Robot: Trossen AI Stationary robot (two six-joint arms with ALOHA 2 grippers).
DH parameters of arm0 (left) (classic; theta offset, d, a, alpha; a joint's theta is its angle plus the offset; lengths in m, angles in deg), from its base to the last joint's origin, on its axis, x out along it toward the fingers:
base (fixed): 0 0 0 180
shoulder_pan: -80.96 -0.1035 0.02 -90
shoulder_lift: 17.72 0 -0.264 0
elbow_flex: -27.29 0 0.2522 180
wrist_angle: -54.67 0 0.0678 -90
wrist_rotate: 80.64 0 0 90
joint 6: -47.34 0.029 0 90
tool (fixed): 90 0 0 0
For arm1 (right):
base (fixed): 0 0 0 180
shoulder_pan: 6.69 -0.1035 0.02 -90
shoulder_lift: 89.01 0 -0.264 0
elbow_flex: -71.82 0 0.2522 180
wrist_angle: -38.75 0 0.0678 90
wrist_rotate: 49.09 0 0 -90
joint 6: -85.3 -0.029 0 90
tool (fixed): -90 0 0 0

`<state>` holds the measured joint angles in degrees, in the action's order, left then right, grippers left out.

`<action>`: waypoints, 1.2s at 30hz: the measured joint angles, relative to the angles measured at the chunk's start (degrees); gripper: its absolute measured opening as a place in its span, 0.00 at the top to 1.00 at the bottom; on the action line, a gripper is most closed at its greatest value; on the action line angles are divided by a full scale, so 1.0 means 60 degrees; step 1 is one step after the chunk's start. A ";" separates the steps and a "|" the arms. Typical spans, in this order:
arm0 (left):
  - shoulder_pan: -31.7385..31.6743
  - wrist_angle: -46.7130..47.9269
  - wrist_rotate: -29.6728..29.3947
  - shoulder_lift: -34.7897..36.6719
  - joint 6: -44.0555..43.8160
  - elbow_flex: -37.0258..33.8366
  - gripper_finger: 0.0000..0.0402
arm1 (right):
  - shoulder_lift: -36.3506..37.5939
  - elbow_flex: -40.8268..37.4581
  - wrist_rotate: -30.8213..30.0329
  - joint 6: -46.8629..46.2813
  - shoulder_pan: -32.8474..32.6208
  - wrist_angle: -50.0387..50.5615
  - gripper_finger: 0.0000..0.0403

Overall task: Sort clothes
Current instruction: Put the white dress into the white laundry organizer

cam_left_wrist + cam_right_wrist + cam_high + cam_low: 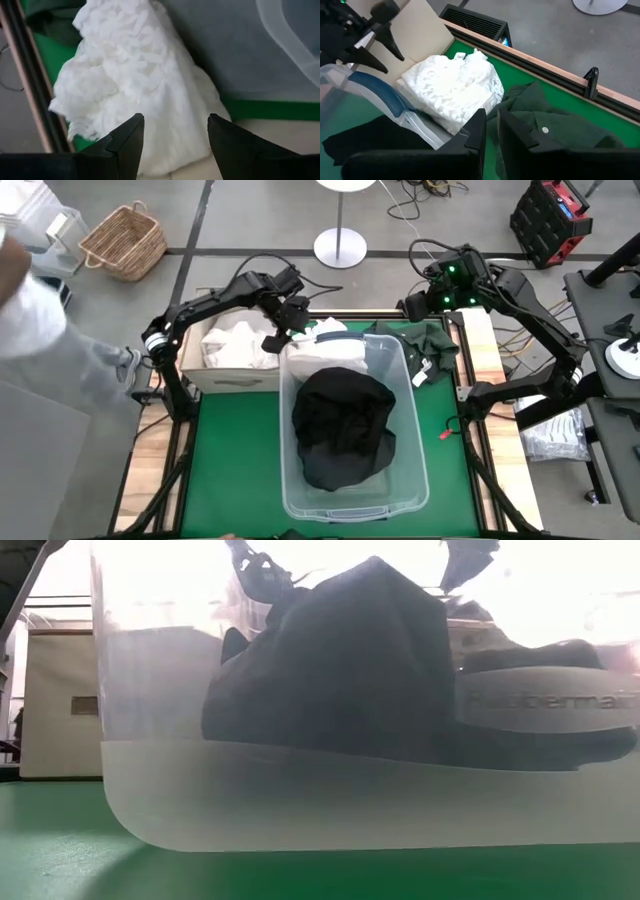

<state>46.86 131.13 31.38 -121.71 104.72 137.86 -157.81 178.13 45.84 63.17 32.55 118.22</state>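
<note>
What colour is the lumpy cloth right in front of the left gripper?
White garment, lacy-textured; the left wrist view shows it best.

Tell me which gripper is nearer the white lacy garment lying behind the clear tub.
Left. The left gripper hovers open right over the white lacy garment, empty. The right gripper is shut, farther off, above the dark green garment beside it.

Low view — clear plastic tub (300,810) fills most of frame, sitting on green table surface (60,860). Dark garment (340,670) heaped inside, peak approx. mid-frame, pressed against near wall. Raised lettering on tub at right, not fully legible. Beige cardboard box (60,700) behind, at left. Dark arm parts above — grippers not discernible.
</note>
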 joint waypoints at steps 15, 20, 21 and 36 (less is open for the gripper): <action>0.0115 -0.0557 -0.0362 -0.0043 -0.0401 -0.0629 0.51 | 0.0000 0.0000 -0.0001 -0.0076 -0.0106 0.0000 0.90; 0.0229 -0.0119 -0.0374 -0.0266 0.0080 -0.0646 0.51 | 0.0000 0.0000 0.0003 -0.0073 -0.0289 0.0003 0.90; 0.0251 -0.0211 -0.0386 -0.0302 0.0182 -0.0658 0.51 | 0.0000 0.0000 0.0000 -0.0073 -0.0324 0.0000 0.90; 0.0047 -0.0081 -0.0127 -0.0656 0.0556 -0.0658 0.51 | 0.0000 0.0000 0.0000 -0.0138 -0.0586 0.0004 0.90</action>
<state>47.14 130.64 30.62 -125.64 108.06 133.91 -157.81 178.13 45.84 62.33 29.03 118.24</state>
